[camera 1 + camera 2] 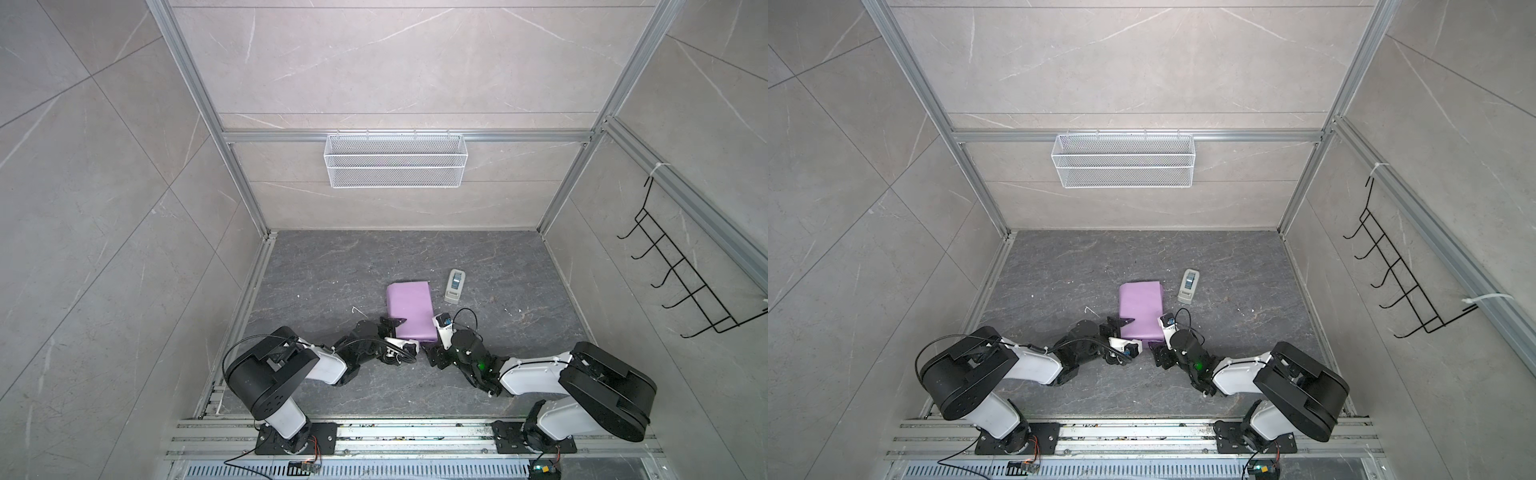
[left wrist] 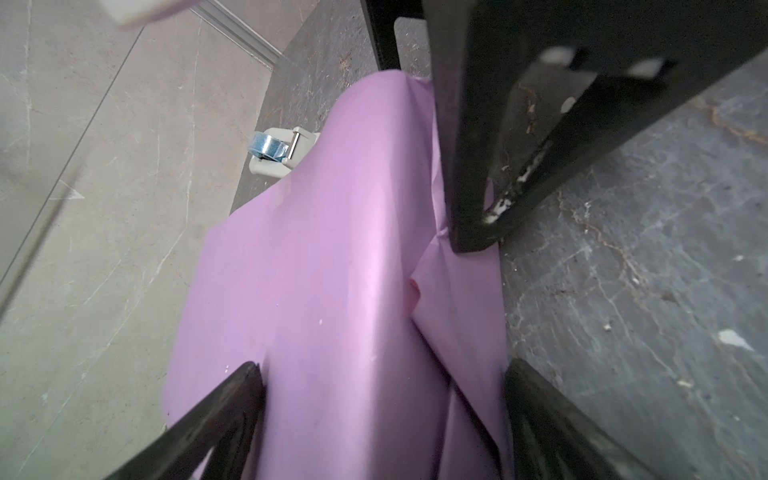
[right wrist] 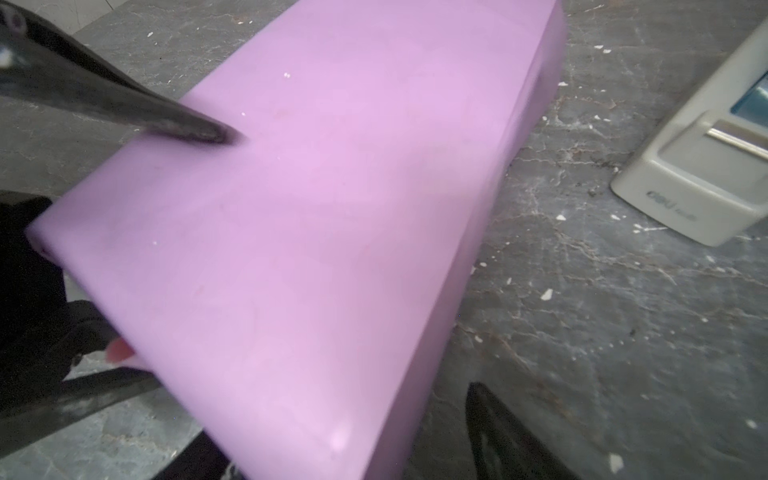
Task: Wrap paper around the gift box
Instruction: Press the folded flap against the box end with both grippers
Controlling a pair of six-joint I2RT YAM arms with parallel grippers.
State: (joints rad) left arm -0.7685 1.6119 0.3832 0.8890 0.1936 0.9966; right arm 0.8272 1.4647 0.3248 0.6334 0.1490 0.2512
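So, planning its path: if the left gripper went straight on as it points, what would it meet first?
Likely the paper: the left gripper points at the lilac bundle's side, open jaws right beside it. Exact depth is unclear.

The paper (image 1: 409, 311) is lilac, the device (image 1: 454, 286) grey-white, the table (image 1: 332, 270) dark veined grey.
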